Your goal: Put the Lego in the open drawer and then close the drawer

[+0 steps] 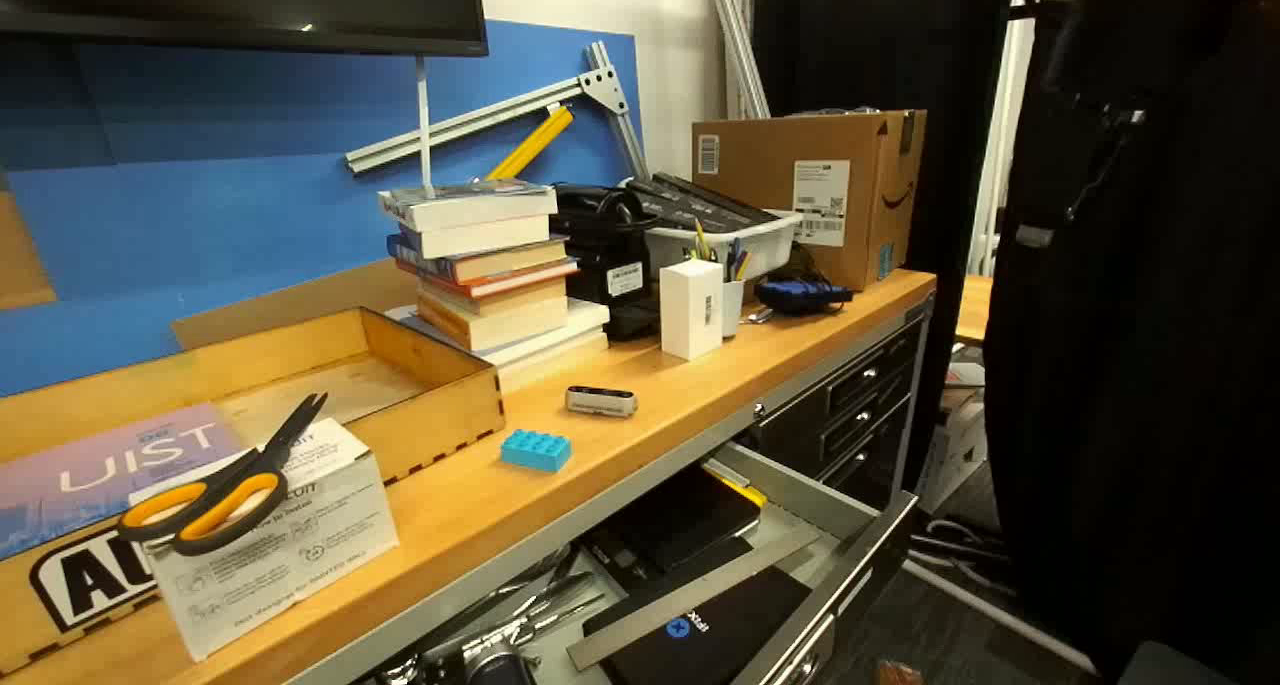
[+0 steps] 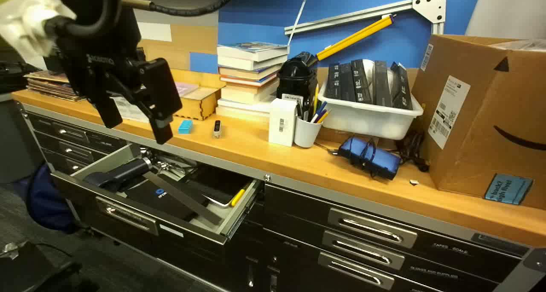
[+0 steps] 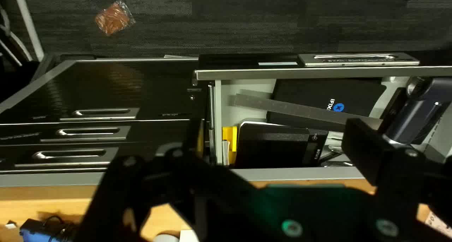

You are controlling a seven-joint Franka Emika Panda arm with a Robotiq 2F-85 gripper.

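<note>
The light-blue Lego (image 1: 536, 451) lies flat on the wooden worktop near its front edge, beside a small dark-topped item; it also shows in an exterior view (image 2: 185, 127). It is out of view in the wrist view. The grey drawer (image 2: 232, 224) stands pulled open below the worktop; its front rim shows in the wrist view (image 3: 317, 72) and in an exterior view (image 1: 850, 590). It holds black cases, a metal ruler and tools. My gripper (image 2: 137, 128) is open and empty, fingers pointing down. In the wrist view the drawer shows between its spread fingers (image 3: 277, 137).
The small dark-topped item (image 1: 600, 401) lies right by the Lego. A wooden tray (image 1: 450, 405), a white carton (image 1: 290, 555) with scissors (image 1: 225, 495), a book stack (image 1: 490, 265), a white box (image 2: 281, 121), a pen cup (image 2: 306, 133) and a cardboard box (image 2: 490, 113) stand on the worktop.
</note>
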